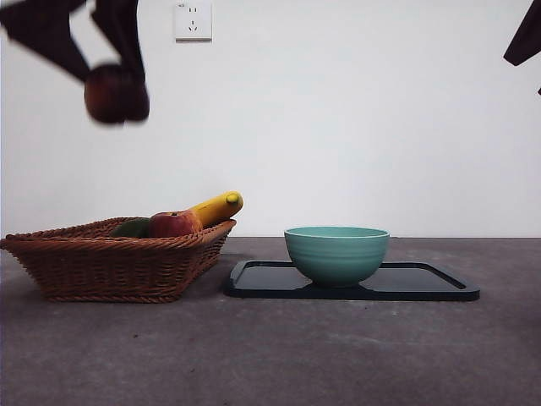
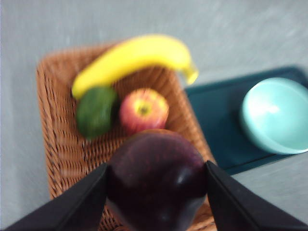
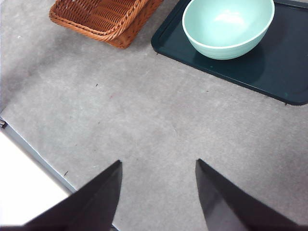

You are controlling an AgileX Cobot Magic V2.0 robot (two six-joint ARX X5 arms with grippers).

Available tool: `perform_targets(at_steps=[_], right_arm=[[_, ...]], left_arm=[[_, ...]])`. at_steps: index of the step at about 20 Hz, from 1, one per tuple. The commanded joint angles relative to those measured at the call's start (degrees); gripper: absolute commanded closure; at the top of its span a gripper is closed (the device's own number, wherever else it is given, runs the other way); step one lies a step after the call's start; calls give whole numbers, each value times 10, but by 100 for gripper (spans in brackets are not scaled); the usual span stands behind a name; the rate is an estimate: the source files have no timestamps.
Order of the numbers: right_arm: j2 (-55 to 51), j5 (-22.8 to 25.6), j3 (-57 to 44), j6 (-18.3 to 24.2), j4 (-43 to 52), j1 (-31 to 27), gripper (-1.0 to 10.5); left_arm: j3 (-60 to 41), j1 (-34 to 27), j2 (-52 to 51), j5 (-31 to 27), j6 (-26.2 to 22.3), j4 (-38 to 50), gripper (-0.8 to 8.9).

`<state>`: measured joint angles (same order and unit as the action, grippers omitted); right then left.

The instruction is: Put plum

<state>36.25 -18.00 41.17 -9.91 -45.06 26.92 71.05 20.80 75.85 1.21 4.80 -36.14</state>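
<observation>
The dark purple plum [image 2: 156, 180] is clamped between the jaws of my left gripper [image 2: 156, 187], high in the air above the wicker basket [image 2: 55, 130]. In the front view the plum [image 1: 116, 94] hangs at the upper left, well above the basket [image 1: 110, 266]. A mint-green bowl [image 1: 336, 254] stands on a dark tray [image 1: 423, 283] to the right of the basket. My right gripper [image 3: 159, 168] is open over bare table, holding nothing; it shows in the front view only as a black tip at the top right corner.
In the basket lie a yellow banana [image 2: 132, 57], a red-yellow apple [image 2: 143, 109] and a dark green fruit [image 2: 96, 110]. A white wall socket [image 1: 193, 20] is on the back wall. The grey table's edge [image 3: 33, 151] runs near the right gripper.
</observation>
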Motion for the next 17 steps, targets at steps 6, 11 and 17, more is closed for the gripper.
perform_targets(at_steps=[6,11,17], right_arm=[[3,0,3,0,4,3,703],[3,0,3,0,4,3,703],[3,0,3,0,4,3,703]], left_arm=[[-174,-33,15,-2,-9,202,567],[-203,-47,64,-2,-11,275,567],[-203,-47,137,1,-11,315,568]])
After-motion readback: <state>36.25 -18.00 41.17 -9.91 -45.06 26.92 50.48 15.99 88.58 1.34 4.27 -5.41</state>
